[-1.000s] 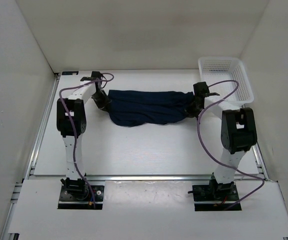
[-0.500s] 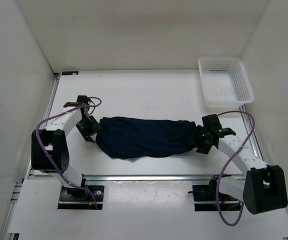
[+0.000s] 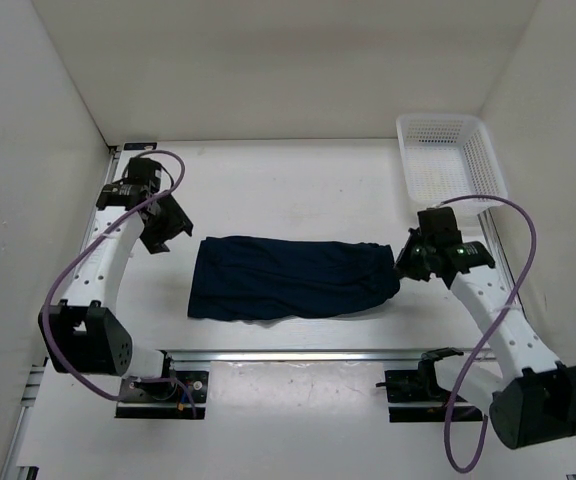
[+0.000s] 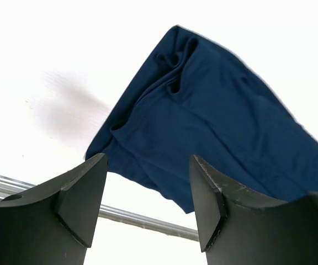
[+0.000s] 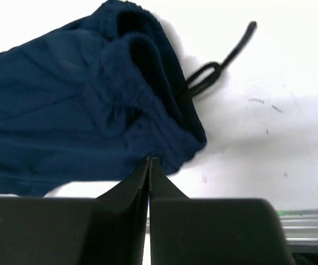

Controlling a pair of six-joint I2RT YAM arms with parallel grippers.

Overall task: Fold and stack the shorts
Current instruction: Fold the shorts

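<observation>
Shorts (image 3: 288, 278) of dark navy lay flat across the lower middle of the overhead frame, the left gripper (image 3: 168, 236) wide open and empty at upper left, clear of them, while the right gripper (image 3: 406, 268) was pressed closed at their waistband end, any pinched cloth impossible to tell.
</observation>
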